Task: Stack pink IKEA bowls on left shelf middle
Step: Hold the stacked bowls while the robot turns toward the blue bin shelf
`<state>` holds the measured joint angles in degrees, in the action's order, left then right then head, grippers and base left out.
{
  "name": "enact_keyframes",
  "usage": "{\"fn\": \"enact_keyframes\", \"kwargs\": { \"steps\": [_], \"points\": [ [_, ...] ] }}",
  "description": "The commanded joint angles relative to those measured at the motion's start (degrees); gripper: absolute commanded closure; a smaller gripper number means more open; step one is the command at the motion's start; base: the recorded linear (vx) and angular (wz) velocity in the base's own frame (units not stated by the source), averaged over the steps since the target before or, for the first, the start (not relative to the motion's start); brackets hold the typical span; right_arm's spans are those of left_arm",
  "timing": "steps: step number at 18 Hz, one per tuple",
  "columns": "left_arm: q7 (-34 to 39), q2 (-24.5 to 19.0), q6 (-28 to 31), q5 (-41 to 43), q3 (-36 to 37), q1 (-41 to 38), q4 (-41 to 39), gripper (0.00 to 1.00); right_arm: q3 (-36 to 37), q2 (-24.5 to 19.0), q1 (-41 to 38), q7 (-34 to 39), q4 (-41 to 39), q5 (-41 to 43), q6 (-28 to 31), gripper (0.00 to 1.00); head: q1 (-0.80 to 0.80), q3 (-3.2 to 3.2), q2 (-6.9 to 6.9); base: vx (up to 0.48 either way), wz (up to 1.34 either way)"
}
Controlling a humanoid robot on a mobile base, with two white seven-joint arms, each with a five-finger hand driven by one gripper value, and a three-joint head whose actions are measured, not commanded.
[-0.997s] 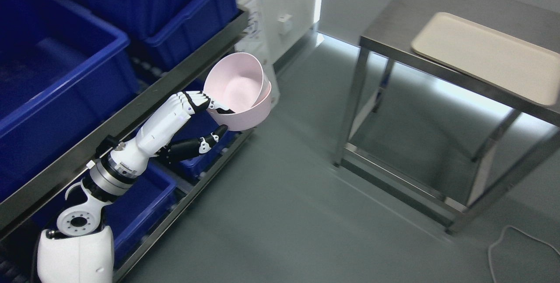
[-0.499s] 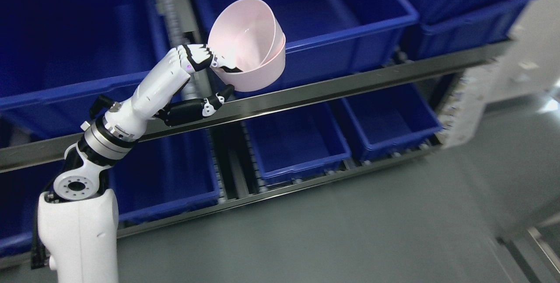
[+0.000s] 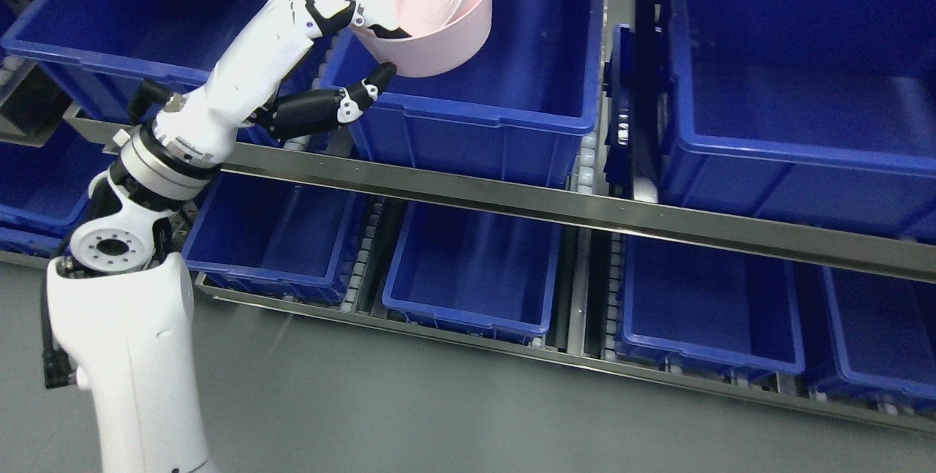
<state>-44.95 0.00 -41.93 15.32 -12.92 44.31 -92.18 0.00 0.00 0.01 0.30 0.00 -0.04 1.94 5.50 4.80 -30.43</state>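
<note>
Filling most of the frame, a metal shelf rack [image 3: 556, 211] carries blue bins on two levels. Upper row: one bin at upper left [image 3: 146, 27], a middle bin [image 3: 504, 93] at top centre, a big bin at upper right [image 3: 797, 100]. Lower row: four more bins w/ open tops, e.g. the centre one [image 3: 475, 275]. Grey floor [image 3: 453, 414] across the bottom.

Left arm [image 3: 124, 327] comes up from lower left, white shell, black joints. Left hand [image 3: 333, 49] sits at top centre-left, fingers [image 3: 329, 9] hooked over the near rim and thumb [image 3: 365, 93] under the wall, gripping the pink bowls [image 3: 431, 27]. Two bowls nested, one inside the other, tilted w/ mouth facing up-left; top edge cut off by the frame. Bowls hang above the near-left corner of the middle bin, not touching it as far as can be seen.
</note>
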Motion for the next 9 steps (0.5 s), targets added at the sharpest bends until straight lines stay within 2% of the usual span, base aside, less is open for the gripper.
{"fn": "enact_keyframes", "kwargs": {
  "steps": [1,4,9],
  "points": [
    [0.04,-1.00,1.06,3.57,4.64,7.89,4.54,0.95,0.62,1.00,-1.68,0.05,-1.93,0.04,0.08,0.00,0.00,0.00,0.00,0.112,0.51],
    [0.04,-1.00,4.39,3.49,9.56,10.00,5.96,0.95,0.62,1.00,-1.68,0.05,-1.93,0.04,0.00,0.00,0.00,0.00,0.00,0.131,0.25],
    [0.48,-1.00,9.14,3.49,18.62,10.10,7.36,0.95,0.62,1.00,-1.68,0.05,-1.93,0.04,0.00,0.00,0.00,0.00,0.01,0.155,-0.02]
  ]
}}
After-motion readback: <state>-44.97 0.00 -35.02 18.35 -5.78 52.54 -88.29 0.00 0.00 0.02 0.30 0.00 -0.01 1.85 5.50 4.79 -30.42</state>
